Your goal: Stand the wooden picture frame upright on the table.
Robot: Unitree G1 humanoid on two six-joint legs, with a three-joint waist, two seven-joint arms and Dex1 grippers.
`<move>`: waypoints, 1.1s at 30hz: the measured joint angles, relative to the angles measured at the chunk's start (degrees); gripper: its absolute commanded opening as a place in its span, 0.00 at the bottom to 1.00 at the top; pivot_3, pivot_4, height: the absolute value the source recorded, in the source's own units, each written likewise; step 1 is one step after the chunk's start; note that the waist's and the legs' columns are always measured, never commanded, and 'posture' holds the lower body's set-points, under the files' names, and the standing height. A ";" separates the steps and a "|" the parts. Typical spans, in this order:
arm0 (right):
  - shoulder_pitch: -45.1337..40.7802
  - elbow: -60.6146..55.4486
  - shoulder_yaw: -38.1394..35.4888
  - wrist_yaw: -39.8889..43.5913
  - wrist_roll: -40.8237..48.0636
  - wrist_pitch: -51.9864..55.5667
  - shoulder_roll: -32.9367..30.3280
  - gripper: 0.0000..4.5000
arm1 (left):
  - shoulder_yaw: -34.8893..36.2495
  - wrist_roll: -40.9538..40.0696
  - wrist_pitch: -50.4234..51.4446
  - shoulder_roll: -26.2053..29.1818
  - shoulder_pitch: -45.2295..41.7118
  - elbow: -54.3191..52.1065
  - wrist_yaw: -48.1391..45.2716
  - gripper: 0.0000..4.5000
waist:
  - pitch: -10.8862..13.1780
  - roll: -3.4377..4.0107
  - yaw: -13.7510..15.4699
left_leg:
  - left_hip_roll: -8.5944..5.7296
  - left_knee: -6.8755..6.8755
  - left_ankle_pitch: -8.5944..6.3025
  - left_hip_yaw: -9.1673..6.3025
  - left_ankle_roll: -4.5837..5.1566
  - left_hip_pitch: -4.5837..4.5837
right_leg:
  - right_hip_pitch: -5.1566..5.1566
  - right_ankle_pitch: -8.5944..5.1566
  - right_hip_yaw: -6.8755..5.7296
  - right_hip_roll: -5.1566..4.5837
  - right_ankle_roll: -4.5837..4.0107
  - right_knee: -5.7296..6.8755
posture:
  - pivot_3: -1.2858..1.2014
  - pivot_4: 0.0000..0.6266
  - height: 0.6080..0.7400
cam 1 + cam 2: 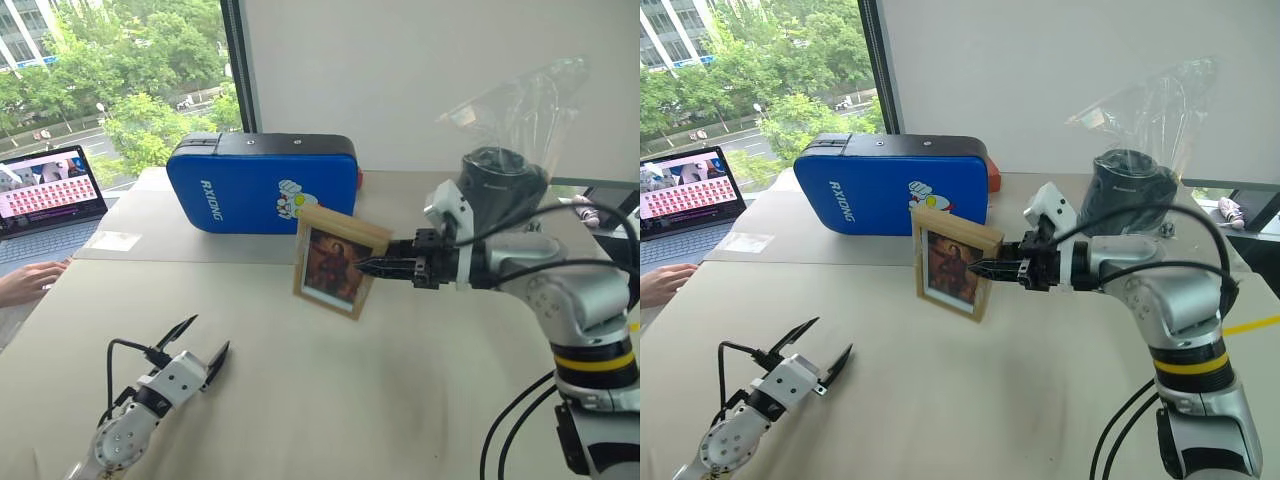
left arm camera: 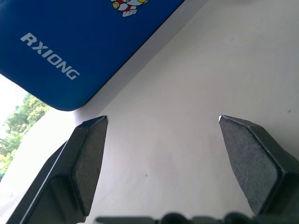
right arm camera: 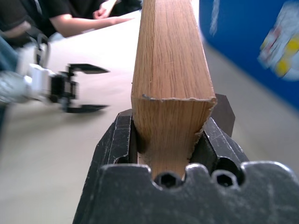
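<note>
The wooden picture frame (image 1: 335,262) hangs upright above the beige table (image 1: 400,400), its dark reddish portrait facing me. My right gripper (image 1: 362,265) comes in from the right and is shut on the frame's right edge; the right wrist view shows the light wood (image 3: 170,88) clamped between both fingers. My left gripper (image 1: 200,345) sits low over the table at the front left, open and holding nothing, well apart from the frame. Its two fingers (image 2: 88,158) spread wide over bare tabletop.
A blue padded case (image 1: 262,182) stands behind the frame. A dark cylinder under clear plastic (image 1: 503,178) sits at the back right. At the far left are a laptop (image 1: 45,190) and a person's hand (image 1: 30,280).
</note>
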 measured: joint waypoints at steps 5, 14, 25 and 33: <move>2.21 2.18 2.68 1.57 -0.15 1.87 -0.47 0.27 | 1.00 0.16 2.17 -1.90 0.88 -2.86 -2.49 0.91 | 0.00 0.03 -0.27 | -0.01 0.01 -0.02 0.00 0.04 -0.09 | -0.10 -0.01 0.00 0.00 0.02 -0.03 | 0.52 0.24 1.00; 3.89 2.63 3.21 2.33 -0.92 -0.75 -0.56 0.50 | 1.60 -0.70 4.83 -3.99 1.87 -6.37 -7.64 0.92 | 0.00 0.02 -0.75 | 0.00 0.03 -0.02 0.00 0.04 -0.07 | -0.10 -0.10 0.01 0.02 0.18 0.01 | 0.52 0.24 1.00; 19.38 -8.39 -13.17 -0.05 6.23 3.86 -9.00 0.75 | 5.01 -12.21 18.60 -10.51 2.92 -11.52 -11.34 0.92 | 0.06 -0.05 -0.08 | 0.00 0.06 -0.11 0.00 0.19 -0.19 | 0.04 0.00 -0.02 0.01 0.14 -0.37 | 0.52 0.24 1.00; 35.31 -18.54 -18.28 -36.65 -11.22 -5.73 15.15 0.75 | 10.58 -22.19 39.50 -19.60 -1.11 -17.54 -4.24 0.92 | -0.02 -0.21 -0.84 | 0.06 0.10 -0.05 0.00 0.08 -0.09 | 0.01 -0.13 0.04 0.11 0.55 -0.27 | 0.52 0.24 1.00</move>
